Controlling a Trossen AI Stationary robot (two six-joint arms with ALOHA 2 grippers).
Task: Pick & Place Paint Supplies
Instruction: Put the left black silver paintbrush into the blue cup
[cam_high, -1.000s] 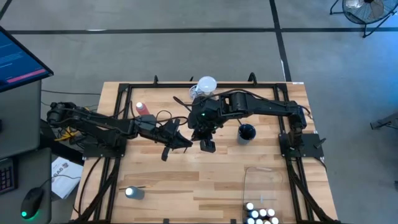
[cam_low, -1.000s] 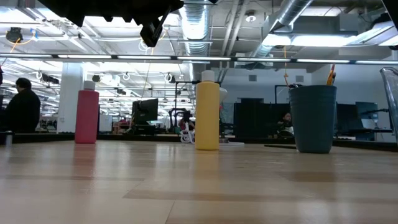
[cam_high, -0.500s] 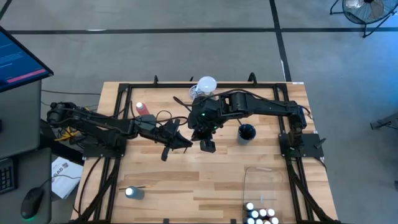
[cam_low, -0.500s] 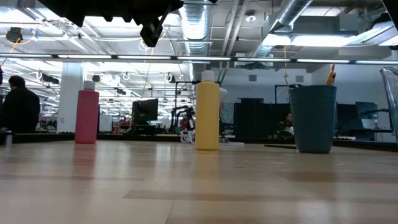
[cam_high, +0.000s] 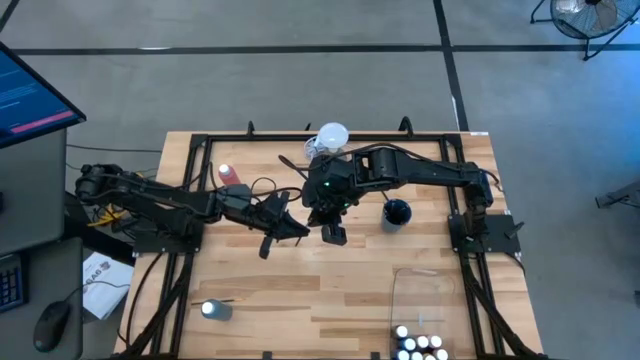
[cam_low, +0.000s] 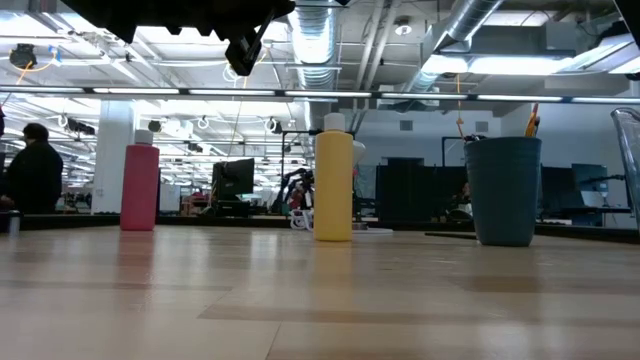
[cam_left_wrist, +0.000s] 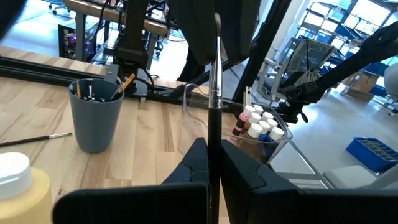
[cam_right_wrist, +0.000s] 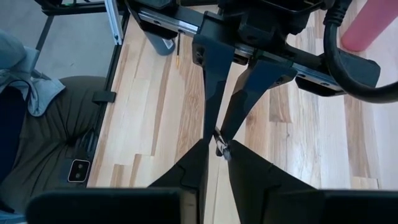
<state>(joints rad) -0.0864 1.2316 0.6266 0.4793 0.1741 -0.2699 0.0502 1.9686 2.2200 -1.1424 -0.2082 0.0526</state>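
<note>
Arms meet above the middle of the worktop (cam_high: 300, 290), claws tip to tip. Left claw (cam_left_wrist: 210, 155) is clamped on a thin dark paintbrush (cam_left_wrist: 215, 93), held upright; right claw (cam_right_wrist: 217, 149) pinches the same brush's tip from the opposite side.

left arm reaching in from bench's left edge, left gripper (cam_high: 296, 231) pinching shut mid-bench | right arm reaching from right edge, right gripper (cam_high: 334, 235) clamping shut, tips meeting left's
</note>
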